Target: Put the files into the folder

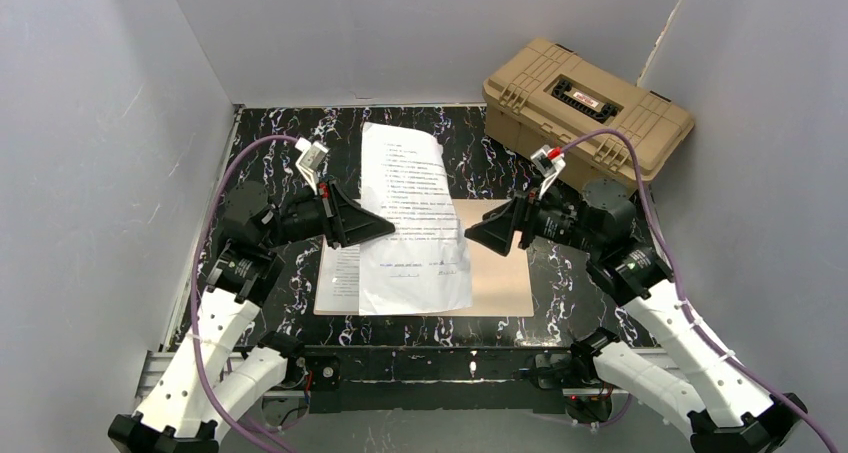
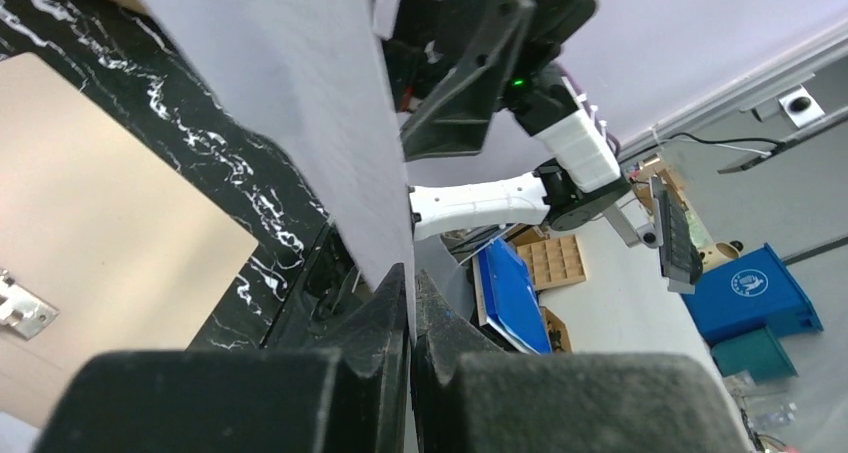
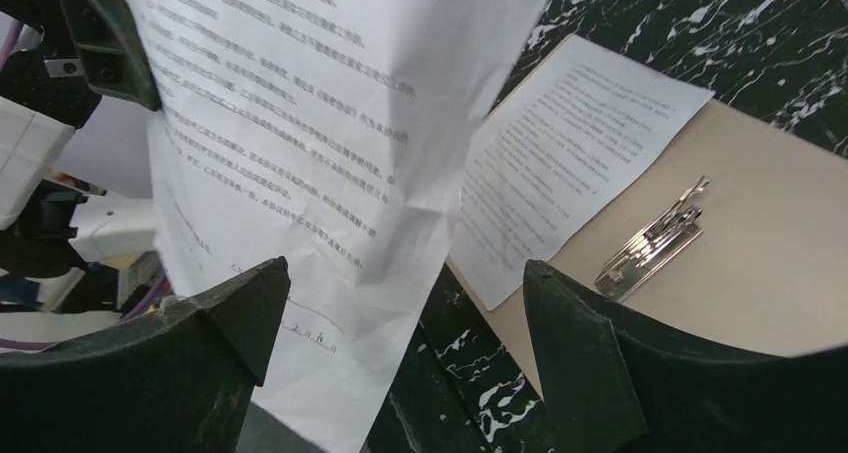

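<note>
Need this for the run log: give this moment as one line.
left fingers: shut on raised sheet | right fingers: open beside that sheet | folder: open flat on table | second sheet: lying on folder

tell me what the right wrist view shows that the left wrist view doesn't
Only the right wrist view: the printed lines on the lifted sheet, and a second sheet lying flat on the folder. Only the left wrist view: the lifted sheet's blank back, and a blue bin in the room beyond. Both: the lifted sheet, the folder, its silver clip and the marbled table.
</note>
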You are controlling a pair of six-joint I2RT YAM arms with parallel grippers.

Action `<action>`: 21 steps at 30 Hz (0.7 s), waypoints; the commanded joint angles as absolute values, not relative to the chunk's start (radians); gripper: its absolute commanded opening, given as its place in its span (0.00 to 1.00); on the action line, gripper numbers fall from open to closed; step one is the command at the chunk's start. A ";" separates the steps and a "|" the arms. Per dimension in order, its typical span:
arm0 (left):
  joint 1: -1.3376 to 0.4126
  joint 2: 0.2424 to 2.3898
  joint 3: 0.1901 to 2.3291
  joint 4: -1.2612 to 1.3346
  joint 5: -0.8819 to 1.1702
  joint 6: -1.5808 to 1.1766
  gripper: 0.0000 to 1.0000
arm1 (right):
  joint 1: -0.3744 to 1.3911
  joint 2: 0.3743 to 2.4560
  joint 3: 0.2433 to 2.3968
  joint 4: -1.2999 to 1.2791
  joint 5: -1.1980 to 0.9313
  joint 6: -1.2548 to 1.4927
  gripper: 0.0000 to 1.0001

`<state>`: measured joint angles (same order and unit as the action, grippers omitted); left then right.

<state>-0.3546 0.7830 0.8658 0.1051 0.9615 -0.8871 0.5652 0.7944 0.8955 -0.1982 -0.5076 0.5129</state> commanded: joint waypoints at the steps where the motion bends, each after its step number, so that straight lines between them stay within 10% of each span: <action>1: -0.351 0.766 0.916 0.179 1.010 -0.935 0.00 | 0.570 0.770 0.812 0.003 -0.552 0.685 0.96; 21: -0.352 0.775 0.921 0.523 1.005 -1.198 0.00 | 0.630 0.848 0.614 0.659 -0.569 1.120 0.98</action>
